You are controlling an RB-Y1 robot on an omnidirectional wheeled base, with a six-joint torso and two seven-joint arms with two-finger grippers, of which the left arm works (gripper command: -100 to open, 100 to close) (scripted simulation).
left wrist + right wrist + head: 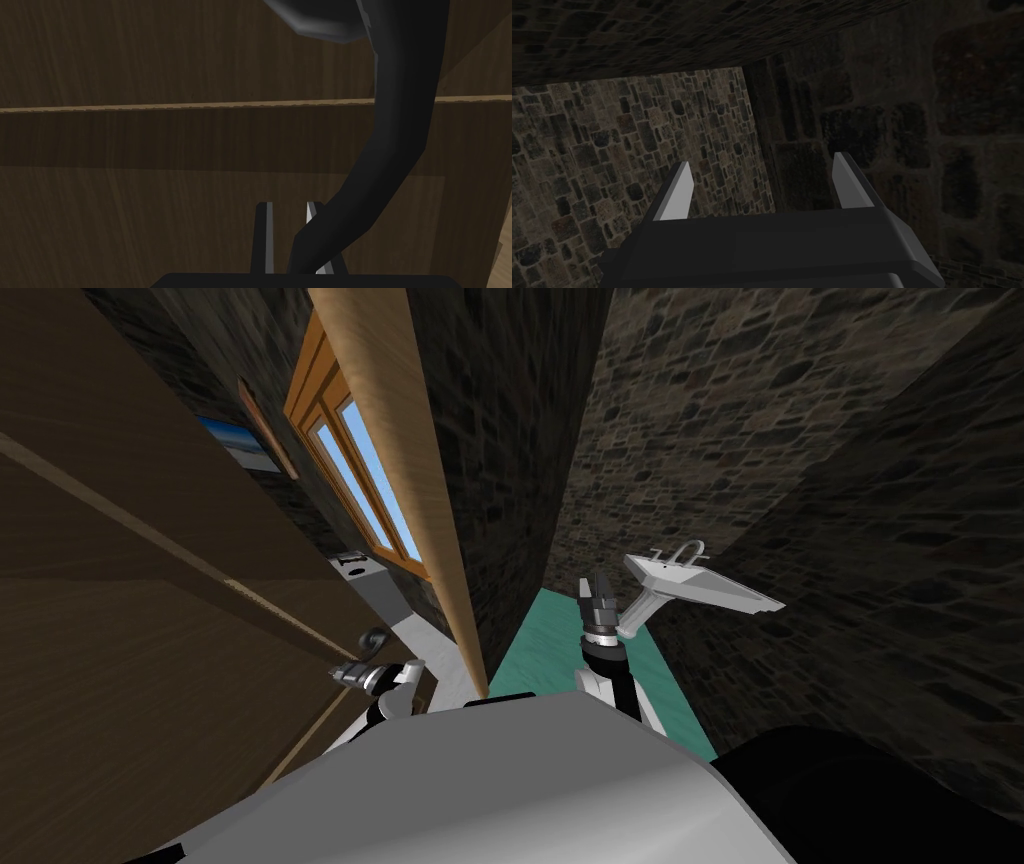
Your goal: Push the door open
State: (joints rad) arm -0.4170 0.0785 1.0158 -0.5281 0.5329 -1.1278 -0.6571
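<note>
I push the brown door (150, 638), and it looks partly open.
My left hand (289, 207), fingers almost together and gripping nothing I can see, is by the dark handle (400, 125). My right hand (762, 160) is wide open and empty. More pushing looks needed.

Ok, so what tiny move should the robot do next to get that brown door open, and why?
Probably press the left gripper straight forward into the brown door. Its fingers are close together, right up at the panel beside the dark curved handle, so a push there should swing it. The right gripper is open, away from the door.
</note>
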